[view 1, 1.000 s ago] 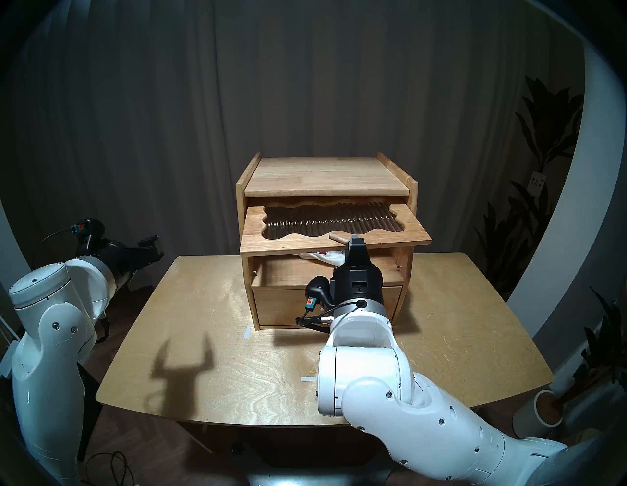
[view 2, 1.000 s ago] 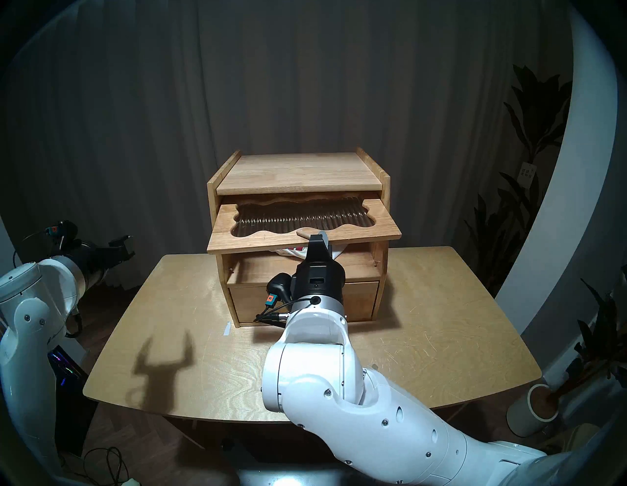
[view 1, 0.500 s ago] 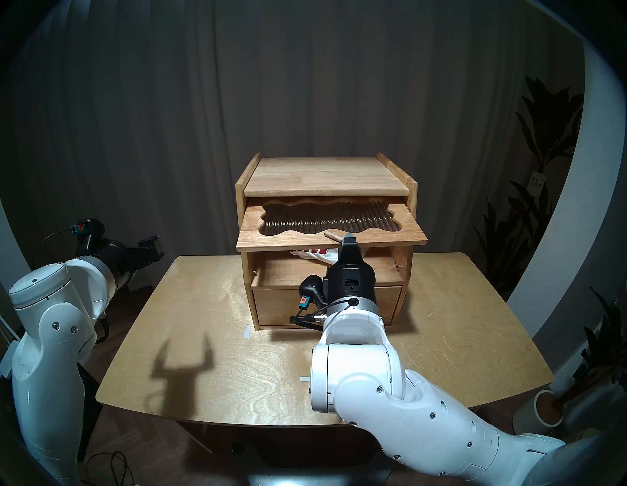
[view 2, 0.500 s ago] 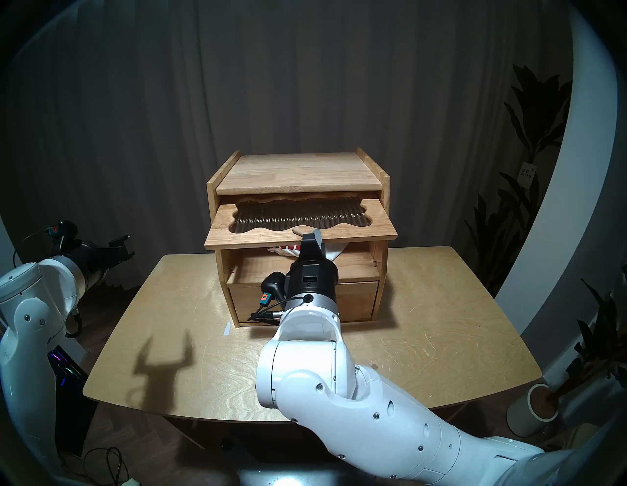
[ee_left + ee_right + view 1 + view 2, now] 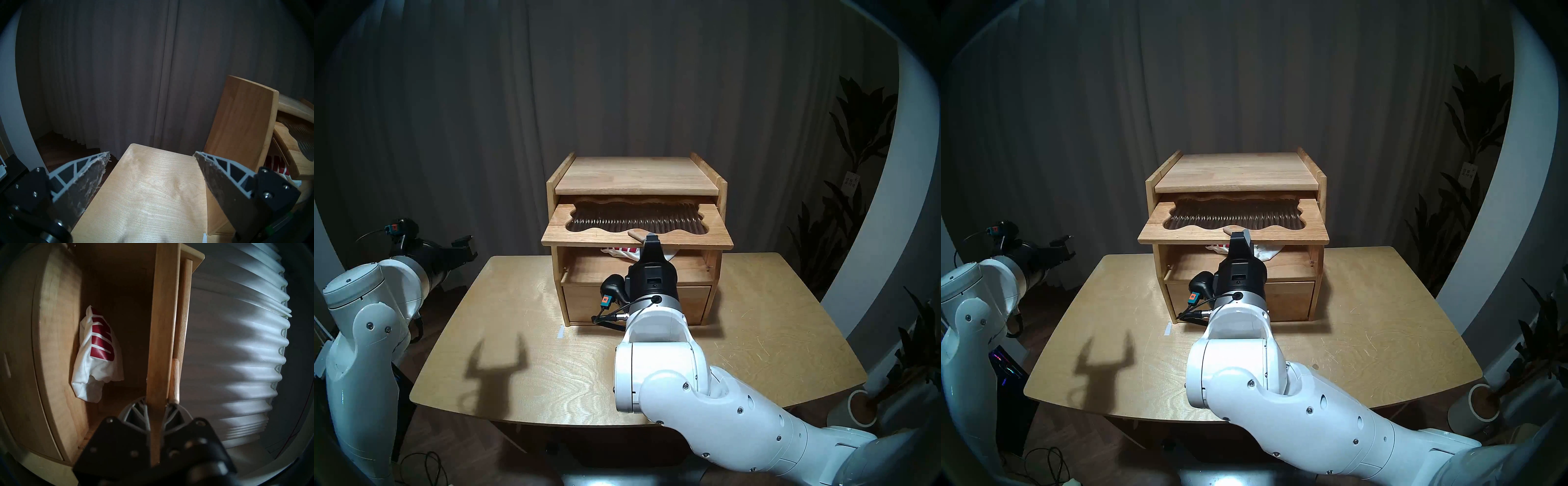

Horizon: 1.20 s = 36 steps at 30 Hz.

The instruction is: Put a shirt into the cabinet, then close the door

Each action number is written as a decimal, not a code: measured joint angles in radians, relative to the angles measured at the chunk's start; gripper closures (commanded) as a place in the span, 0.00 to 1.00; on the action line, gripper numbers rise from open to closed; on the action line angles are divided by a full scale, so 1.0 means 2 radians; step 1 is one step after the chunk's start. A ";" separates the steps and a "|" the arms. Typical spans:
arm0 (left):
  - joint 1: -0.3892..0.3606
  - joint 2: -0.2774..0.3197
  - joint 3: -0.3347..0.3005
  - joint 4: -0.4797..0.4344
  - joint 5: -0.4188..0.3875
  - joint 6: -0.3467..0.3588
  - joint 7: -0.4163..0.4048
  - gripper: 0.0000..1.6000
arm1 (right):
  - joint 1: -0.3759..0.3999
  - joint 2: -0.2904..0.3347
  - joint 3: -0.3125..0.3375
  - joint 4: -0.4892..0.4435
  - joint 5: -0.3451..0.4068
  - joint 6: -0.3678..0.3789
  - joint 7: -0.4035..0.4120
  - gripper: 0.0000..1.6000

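your left gripper (image 5: 463,245) hangs off the worktop's (image 5: 524,366) left edge with its jaws spread wide and nothing between them, well to the left of the cabinet (image 5: 636,176), likely parked there so it stays clear of the flap's swing. moving right, the shirt (image 5: 97,355) lies bunched on the floor of the upper compartment, beyond and below your right gripper (image 5: 652,241), so the first half of the job looks done. that right gripper is pinched tight on the front edge of the door (image 5: 636,237), just beside its peg knob (image 5: 636,233). the flap is held out roughly level, which suggests you grip the edge in order to guide it shut over the opening.
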<state>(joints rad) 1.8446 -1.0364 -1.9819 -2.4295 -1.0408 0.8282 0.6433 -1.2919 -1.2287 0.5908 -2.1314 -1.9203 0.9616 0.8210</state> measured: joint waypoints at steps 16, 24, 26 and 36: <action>0.000 0.000 0.000 0.000 0.000 0.000 0.000 0.00 | -0.016 0.056 -0.010 -0.054 -0.003 -0.004 0.027 1.00; 0.000 0.000 0.000 0.000 0.000 0.000 0.000 0.00 | -0.037 0.077 -0.005 -0.068 0.001 -0.003 0.027 1.00; 0.000 0.000 0.000 0.000 0.000 0.000 0.000 0.00 | -0.039 0.079 -0.005 -0.067 0.005 -0.003 0.026 1.00; 0.000 0.000 0.000 0.000 0.000 0.000 0.000 0.00 | -0.024 0.071 -0.028 -0.040 0.052 -0.001 0.021 1.00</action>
<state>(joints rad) 1.8444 -1.0364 -1.9818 -2.4296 -1.0402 0.8282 0.6433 -1.3400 -1.0870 0.5343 -2.2116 -1.8155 0.9603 0.8626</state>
